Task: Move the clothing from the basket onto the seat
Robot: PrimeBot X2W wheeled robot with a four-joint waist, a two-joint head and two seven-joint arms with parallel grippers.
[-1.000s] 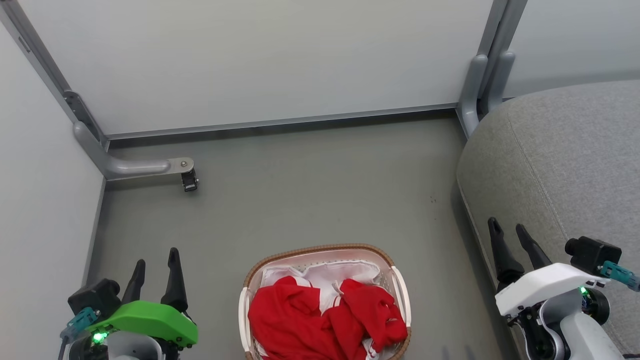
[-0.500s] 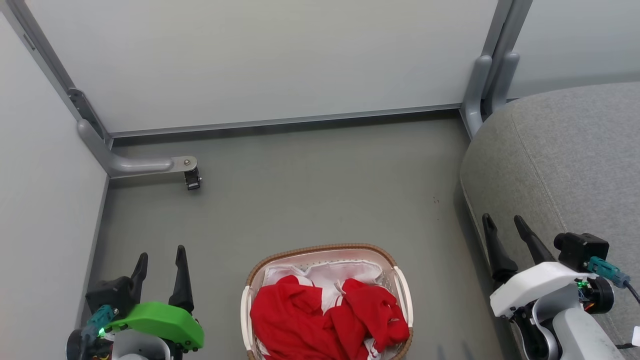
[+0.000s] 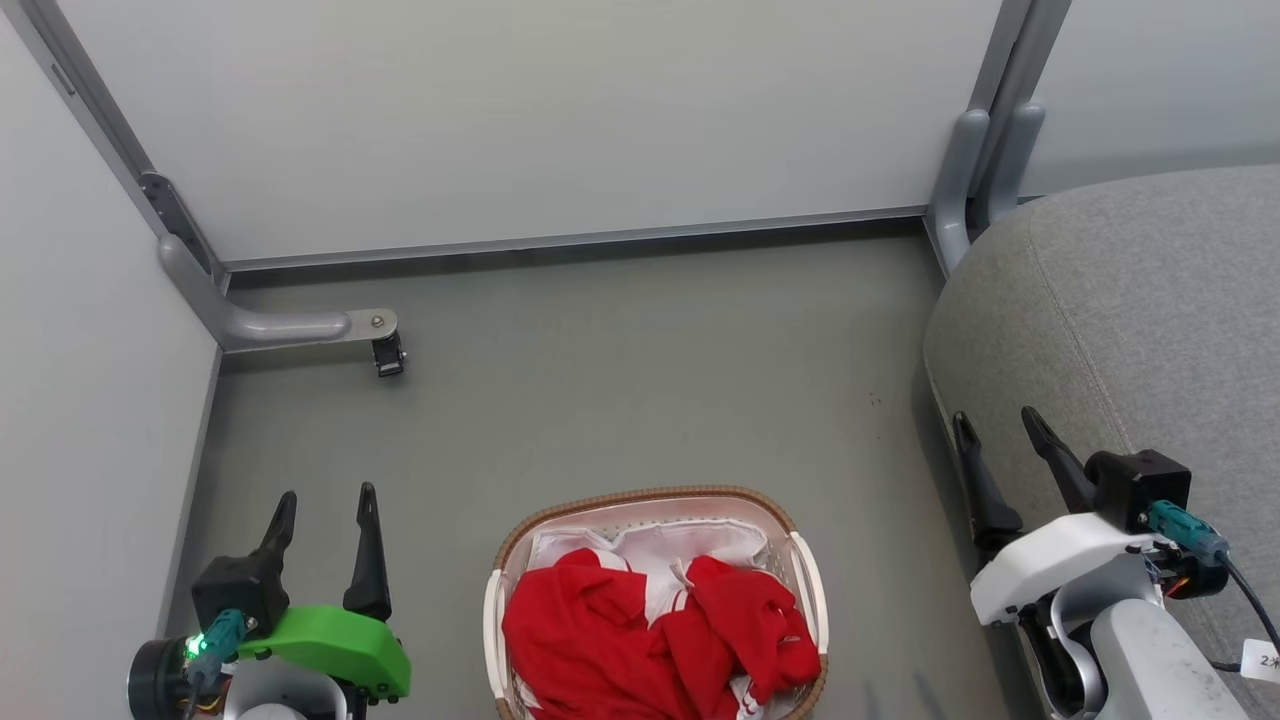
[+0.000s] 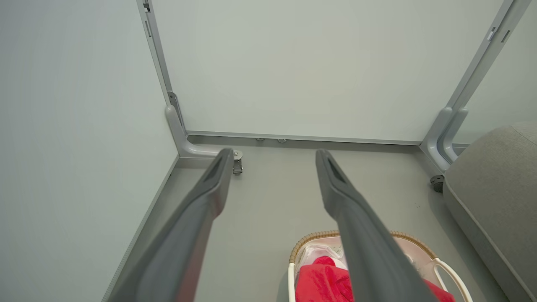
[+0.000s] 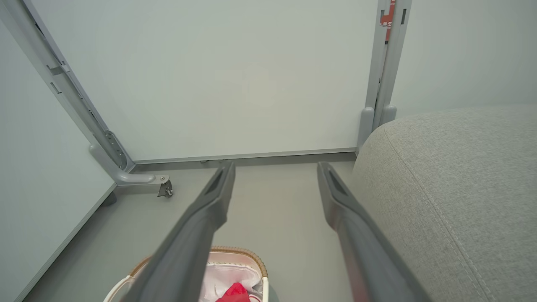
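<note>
Red clothing (image 3: 600, 650) in basket (image 3: 650, 495); right claw (image 3: 996, 416) beside seat (image 3: 1150, 330).

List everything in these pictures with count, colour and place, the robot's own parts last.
oval white perforated plastic laundry basket with brown woven rim: one, white and brown, on the floor, centre front.
soft red fabric garments with white trim: seemingly two, red, heaped in the basket.
white fabric liner: one, white, in the basket under the garments.
large grey upholstered seat cushion: one, grey, right of the basket.
pale partition panels in grey metal frames: three, pale, around the floor.
grey metal foot with black caster: one, grey and black, far left.
left gripper: one, dark fingers, green housing, lower left, open.
right gripper: one, dark fingers, white housing, lower right, open.
</note>
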